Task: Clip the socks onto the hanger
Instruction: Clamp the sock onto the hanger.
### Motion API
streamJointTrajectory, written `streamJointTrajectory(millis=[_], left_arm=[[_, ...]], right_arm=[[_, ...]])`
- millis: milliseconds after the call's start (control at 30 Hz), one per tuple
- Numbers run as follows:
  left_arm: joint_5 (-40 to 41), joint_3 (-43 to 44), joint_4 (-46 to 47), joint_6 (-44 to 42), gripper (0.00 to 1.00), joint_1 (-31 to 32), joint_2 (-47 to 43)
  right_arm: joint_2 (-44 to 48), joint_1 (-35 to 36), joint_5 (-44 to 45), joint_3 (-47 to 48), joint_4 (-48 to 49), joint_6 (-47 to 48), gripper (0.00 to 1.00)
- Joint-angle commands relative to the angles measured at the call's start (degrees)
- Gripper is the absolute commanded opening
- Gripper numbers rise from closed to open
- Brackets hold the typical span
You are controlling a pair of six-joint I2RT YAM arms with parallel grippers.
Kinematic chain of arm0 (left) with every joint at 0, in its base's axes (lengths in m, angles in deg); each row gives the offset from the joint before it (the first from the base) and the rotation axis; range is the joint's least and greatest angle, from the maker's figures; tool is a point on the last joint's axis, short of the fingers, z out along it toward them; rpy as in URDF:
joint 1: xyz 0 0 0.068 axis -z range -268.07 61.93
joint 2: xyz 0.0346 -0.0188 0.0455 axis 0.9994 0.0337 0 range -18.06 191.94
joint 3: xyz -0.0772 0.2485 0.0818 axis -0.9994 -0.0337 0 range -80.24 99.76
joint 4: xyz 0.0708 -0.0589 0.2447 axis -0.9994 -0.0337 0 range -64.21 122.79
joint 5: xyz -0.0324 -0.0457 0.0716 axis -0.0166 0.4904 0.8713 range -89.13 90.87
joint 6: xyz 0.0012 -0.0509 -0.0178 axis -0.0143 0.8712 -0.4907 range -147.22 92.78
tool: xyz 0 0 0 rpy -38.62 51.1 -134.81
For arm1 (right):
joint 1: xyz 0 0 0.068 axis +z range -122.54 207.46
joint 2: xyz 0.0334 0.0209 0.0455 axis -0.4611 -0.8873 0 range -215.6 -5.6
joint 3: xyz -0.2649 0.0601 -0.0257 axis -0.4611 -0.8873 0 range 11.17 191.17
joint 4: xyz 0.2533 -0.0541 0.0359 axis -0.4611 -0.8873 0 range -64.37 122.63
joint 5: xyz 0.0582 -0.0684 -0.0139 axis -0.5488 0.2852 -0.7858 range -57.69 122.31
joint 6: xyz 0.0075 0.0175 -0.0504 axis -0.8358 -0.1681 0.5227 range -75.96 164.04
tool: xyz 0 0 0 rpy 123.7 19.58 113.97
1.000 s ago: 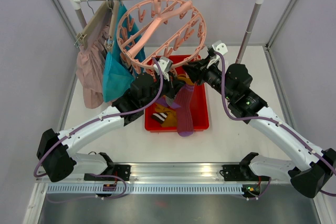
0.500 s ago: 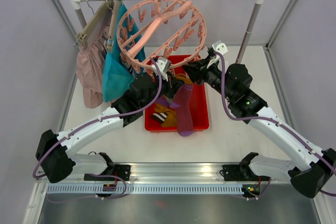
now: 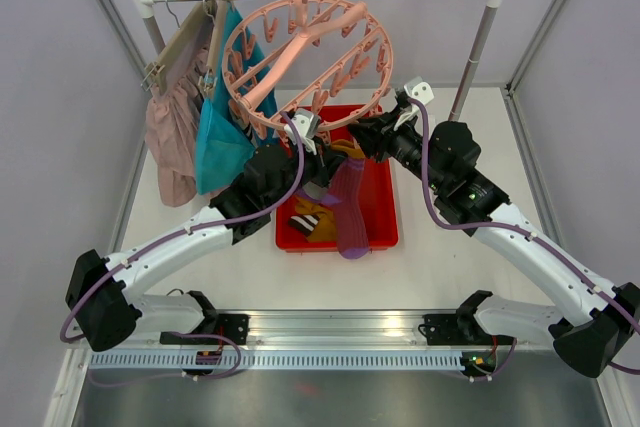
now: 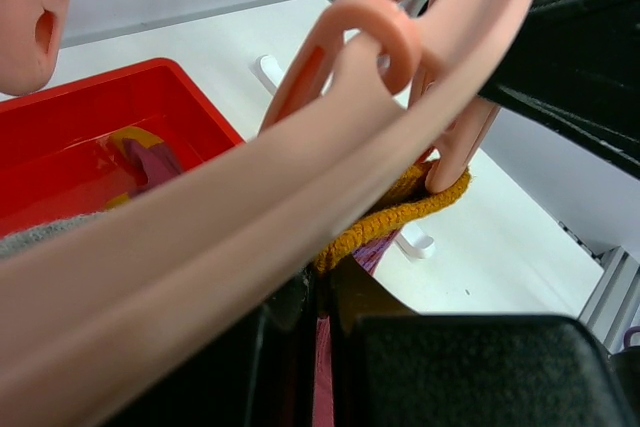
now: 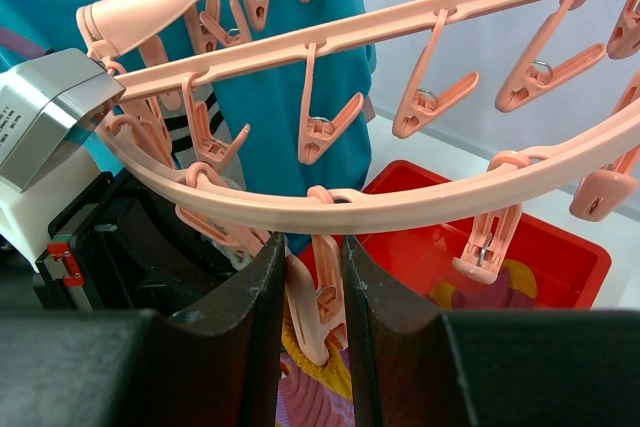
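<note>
Sock [image 3: 350,209], soft and limp, is best held near its cuff, where the left gripper [image 4: 320,332] pinches it while the right gripper [image 5: 312,277] squeezes a hanger clip [image 5: 318,312].

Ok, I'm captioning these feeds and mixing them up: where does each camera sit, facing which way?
Top external: above and behind the bases, facing down at the round salmon-pink plastic clip hanger and red plastic tray; left arm, right arm show.
Left wrist: on that arm, facing along the left gripper, shut on the purple sock, beneath the hanger's ring.
Right wrist: on that arm, facing along the right gripper, shut on a pink clip.
Shared: all three show hanger and tray.
</note>
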Motion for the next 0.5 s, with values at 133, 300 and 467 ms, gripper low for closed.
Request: streamJointTrajectory(millis=[133,300,467], left_arm=[[-1.4,1.5,5.3,2.7,0.02,0.0,-0.7],[-2.6,1.9,5.5,3.4,0.02,0.0,-0.5],[-3.1,2.5,5.6,3.9,0.02,0.0,-0.6]], right_arm=[[-0.2,0.2,0.5,1.8,-0.2,0.4,0.0],[-0.3,0.2,0.7,1.7,-0.2,0.4,0.0],[-0.5,0.3,0.7,1.6,0.0,0.4,0.0]])
